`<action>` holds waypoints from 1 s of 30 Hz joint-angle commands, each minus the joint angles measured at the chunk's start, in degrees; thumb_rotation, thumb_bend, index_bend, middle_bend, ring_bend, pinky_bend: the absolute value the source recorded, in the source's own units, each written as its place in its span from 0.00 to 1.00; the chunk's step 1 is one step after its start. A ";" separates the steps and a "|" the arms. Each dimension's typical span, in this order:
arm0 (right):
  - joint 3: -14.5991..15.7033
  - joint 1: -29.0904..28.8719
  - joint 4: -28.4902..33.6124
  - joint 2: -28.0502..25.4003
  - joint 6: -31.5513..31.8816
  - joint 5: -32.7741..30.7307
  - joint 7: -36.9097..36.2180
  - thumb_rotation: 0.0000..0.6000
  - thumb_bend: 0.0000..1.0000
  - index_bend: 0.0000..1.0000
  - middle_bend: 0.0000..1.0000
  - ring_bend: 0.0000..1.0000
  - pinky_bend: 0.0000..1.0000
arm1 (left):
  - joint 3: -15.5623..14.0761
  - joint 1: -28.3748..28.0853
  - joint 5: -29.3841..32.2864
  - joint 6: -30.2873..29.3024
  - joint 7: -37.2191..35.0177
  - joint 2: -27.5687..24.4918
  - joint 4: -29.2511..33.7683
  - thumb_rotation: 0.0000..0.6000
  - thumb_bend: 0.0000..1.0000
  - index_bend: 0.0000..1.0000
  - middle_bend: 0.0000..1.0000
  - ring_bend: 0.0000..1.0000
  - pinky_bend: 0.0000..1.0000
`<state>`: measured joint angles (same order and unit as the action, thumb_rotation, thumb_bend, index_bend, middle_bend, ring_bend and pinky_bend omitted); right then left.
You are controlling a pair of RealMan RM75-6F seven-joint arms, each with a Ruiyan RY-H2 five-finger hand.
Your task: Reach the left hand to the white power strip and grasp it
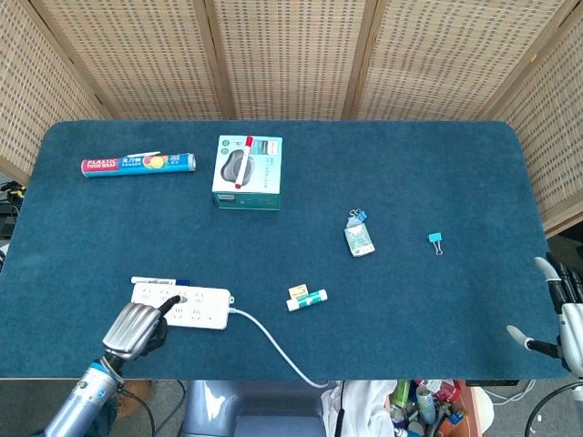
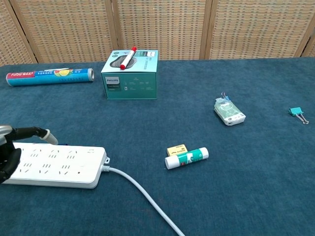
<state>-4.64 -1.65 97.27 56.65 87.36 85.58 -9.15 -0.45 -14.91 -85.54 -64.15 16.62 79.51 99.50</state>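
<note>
Strip: white power strip (image 1: 179, 307) flat near table's front-left edge; left hand (image 1: 135, 330) over its left end, fingers apart, holding nothing; looks rigid, light, smooth; trailing cord may drag; grasp across short width

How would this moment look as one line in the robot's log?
left hand: over white power strip near end, grasp unconfirmed | right hand: open at table edge
</note>
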 commanded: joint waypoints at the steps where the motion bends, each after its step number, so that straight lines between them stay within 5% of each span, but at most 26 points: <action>1: -0.06 -0.08 -0.10 -0.11 -0.28 -0.26 -0.29 1.00 0.00 0.00 0.00 0.00 0.00 | 0.38 -1.32 2.97 2.01 3.80 2.33 0.31 1.00 1.00 0.23 1.00 1.00 1.00; 30: -0.37 -0.39 -0.31 -0.11 -1.29 -1.34 -0.46 1.00 0.00 0.00 0.00 0.00 0.00 | -0.51 -5.18 13.83 5.54 11.53 6.93 -0.28 1.00 1.00 0.23 1.00 1.00 1.00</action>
<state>-5.01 -2.05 96.96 56.54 86.07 84.24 -9.60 -0.88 -19.96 -71.88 -58.69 27.99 86.47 99.09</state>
